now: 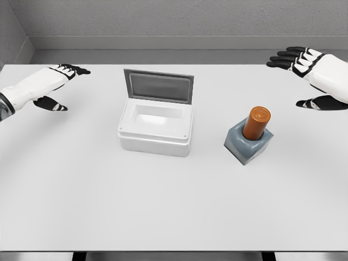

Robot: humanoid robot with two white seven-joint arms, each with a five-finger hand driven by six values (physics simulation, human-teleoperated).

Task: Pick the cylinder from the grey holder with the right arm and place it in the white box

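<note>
An orange cylinder (256,123) stands nearly upright, leaning slightly, in its grey holder (248,144) on the white worktop (163,206), its upper half clear of the socket and its flat top facing up. The robot's right hand (311,76) hovers at the far right edge of the scene, fingers spread and thumb apart, holding nothing; the cylinder lies toward the robot and inward from it, well apart. The left hand (51,87) rests open and empty at the far left, with the white box (156,129) between it and the holder, so the right hand is clearly the nearer of the two to the target. The box sits just left of the holder, lid (158,86) tipped up at the back and its cavity empty. Since the cylinder's long axis runs close to vertical, the reach likely calls for the hand to come in from the right side and close around the exposed upper section, then lift straight up along that axis to clear the holder before carrying it left to the box. No step of the pick appears begun.
</note>
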